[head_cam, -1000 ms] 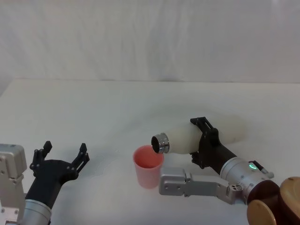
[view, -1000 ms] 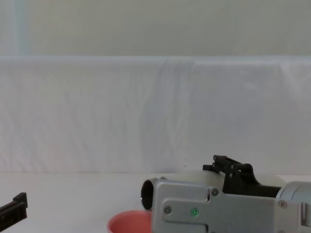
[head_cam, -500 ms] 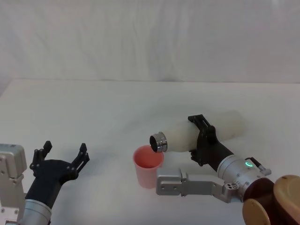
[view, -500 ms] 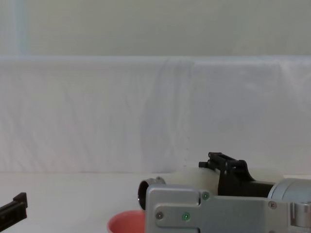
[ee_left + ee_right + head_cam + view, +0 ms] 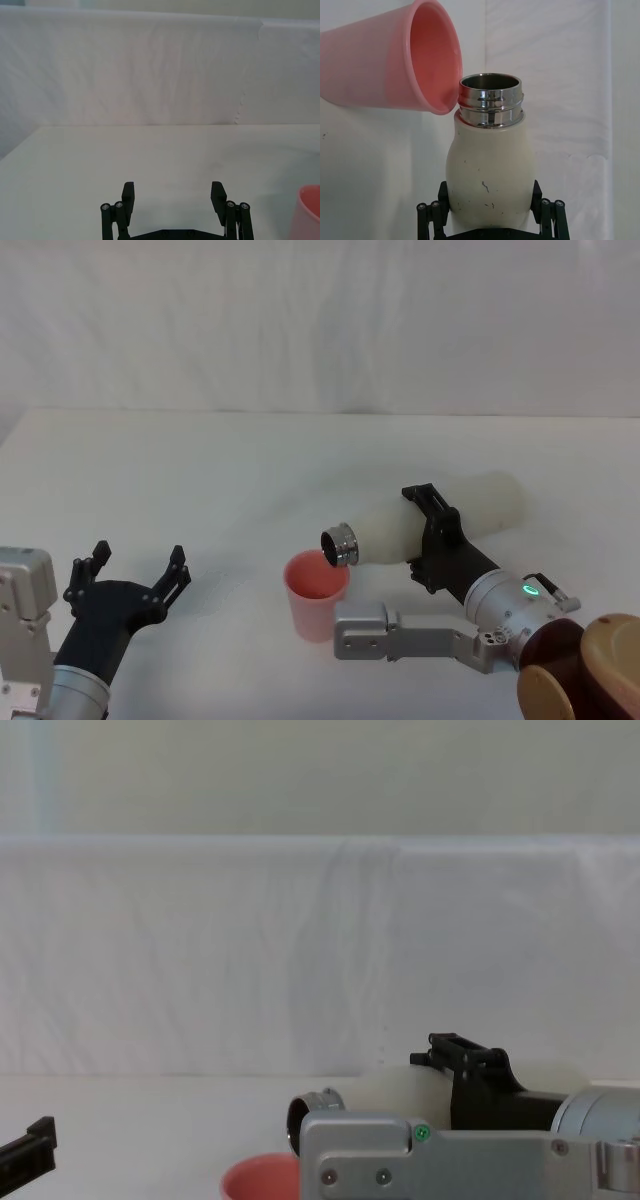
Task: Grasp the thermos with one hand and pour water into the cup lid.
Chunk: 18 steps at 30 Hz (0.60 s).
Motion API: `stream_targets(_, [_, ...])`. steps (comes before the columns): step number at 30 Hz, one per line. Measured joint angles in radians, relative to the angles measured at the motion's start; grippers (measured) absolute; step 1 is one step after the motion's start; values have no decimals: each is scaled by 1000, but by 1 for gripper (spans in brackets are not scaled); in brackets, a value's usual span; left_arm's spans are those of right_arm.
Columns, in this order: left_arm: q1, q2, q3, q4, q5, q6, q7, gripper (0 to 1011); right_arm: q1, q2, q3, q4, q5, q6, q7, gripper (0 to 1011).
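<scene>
With my right gripper (image 5: 432, 532) clamped on the thermos (image 5: 420, 525), I should tip slowly, keeping its mouth over the cup lid (image 5: 316, 592).

The tall cream-white thermos bottle (image 5: 490, 170) sits between the black jaws of the right gripper (image 5: 491, 212). One jaw presses on each side of its wide body. Its shiny steel neck (image 5: 491, 102) has rings around it, and the mouth is open and dark inside. The small salmon-pink cup lid (image 5: 395, 65) is just beside the neck. The cup's smooth rim touches or almost touches the steel edge, and the pink inside of the cup shows. Tiny dark specks dot the bottle's skin. The white counter (image 5: 570, 100) lies behind them.
</scene>
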Motion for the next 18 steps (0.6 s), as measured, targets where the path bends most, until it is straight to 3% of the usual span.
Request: stream_targets(18, [0, 0, 0, 0, 0, 0, 0, 1001, 6, 5, -6, -7, -19, 2, 7, 956])
